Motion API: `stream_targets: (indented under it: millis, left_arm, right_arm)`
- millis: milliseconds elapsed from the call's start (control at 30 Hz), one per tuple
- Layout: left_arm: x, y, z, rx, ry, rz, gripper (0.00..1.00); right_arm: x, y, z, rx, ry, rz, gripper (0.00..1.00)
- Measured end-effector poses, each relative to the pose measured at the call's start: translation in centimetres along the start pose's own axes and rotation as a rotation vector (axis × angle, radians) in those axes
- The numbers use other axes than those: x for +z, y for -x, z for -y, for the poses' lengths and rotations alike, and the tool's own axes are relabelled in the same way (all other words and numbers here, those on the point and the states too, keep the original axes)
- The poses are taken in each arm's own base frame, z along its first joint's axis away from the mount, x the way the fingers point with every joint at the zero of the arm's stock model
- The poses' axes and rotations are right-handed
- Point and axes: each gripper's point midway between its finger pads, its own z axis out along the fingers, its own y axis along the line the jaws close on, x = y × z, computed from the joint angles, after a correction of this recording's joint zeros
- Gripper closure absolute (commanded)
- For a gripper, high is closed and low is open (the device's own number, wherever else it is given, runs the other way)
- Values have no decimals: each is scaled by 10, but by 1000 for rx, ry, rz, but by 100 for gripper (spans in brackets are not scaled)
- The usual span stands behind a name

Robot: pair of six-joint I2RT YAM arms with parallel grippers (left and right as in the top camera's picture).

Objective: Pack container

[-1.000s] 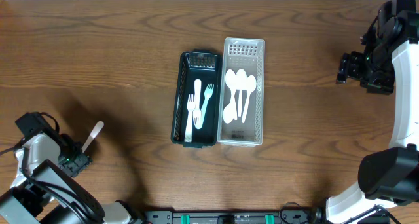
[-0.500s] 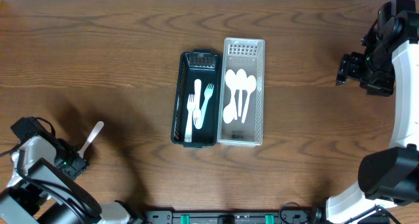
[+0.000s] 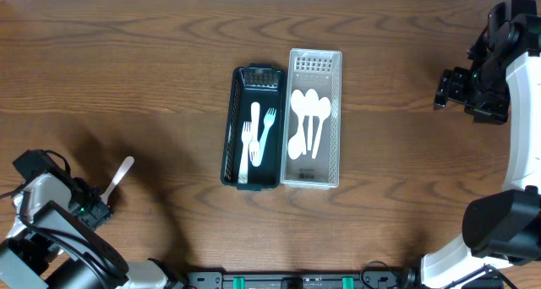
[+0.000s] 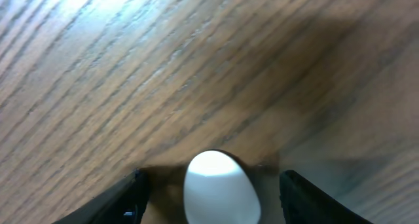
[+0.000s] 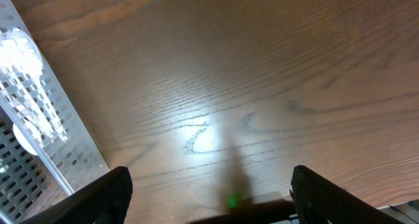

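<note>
A white plastic spoon [image 3: 120, 174] lies on the wooden table at the lower left. My left gripper [image 3: 98, 206] is open at the spoon's near end; in the left wrist view the spoon's bowl [image 4: 219, 188] sits between the two spread jaws [image 4: 209, 199], which do not touch it. A dark green tray [image 3: 230, 130] at the centre holds three forks. A clear tray [image 3: 339, 128] beside it on the right holds four white spoons. My right gripper [image 3: 444, 88] is open and empty, far right of the trays.
The right wrist view shows bare wood between the open jaws [image 5: 209, 201] and a corner of the clear tray [image 5: 39, 112] at the left. The table's far edge runs along the top of the overhead view.
My left arm has shifted slightly left and toward the table's near edge. The spoon lies where it was. The right arm has not moved.
</note>
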Motion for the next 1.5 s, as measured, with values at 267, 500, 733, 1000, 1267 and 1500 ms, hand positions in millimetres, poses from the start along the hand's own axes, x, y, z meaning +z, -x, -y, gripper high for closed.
stream_targets:
  millis: [267, 500, 733, 1000, 1267, 1500]
  left_arm:
    - [0, 0, 4, 22, -16, -1, 48]
    - [0, -1, 4, 52, -16, -4, 48]
    - [1, -2, 4, 86, -16, -11, 56]
    - [1, -6, 5, 113, -17, -16, 67]
    - [1, -8, 4, 136, -14, -18, 75]
    - [1, -8, 4, 171, -16, -21, 66]
  right_arm:
    - [0, 0, 0, 3, 0, 0, 20]
    - [0, 0, 0, 4, 0, 0, 19]
    - [0, 0, 0, 3, 0, 0, 19]
    - [0, -3, 1, 4, -3, -14, 19]
    - [0, -5, 1, 4, -4, -22, 19]
    - [0, -5, 1, 4, -4, -22, 20]
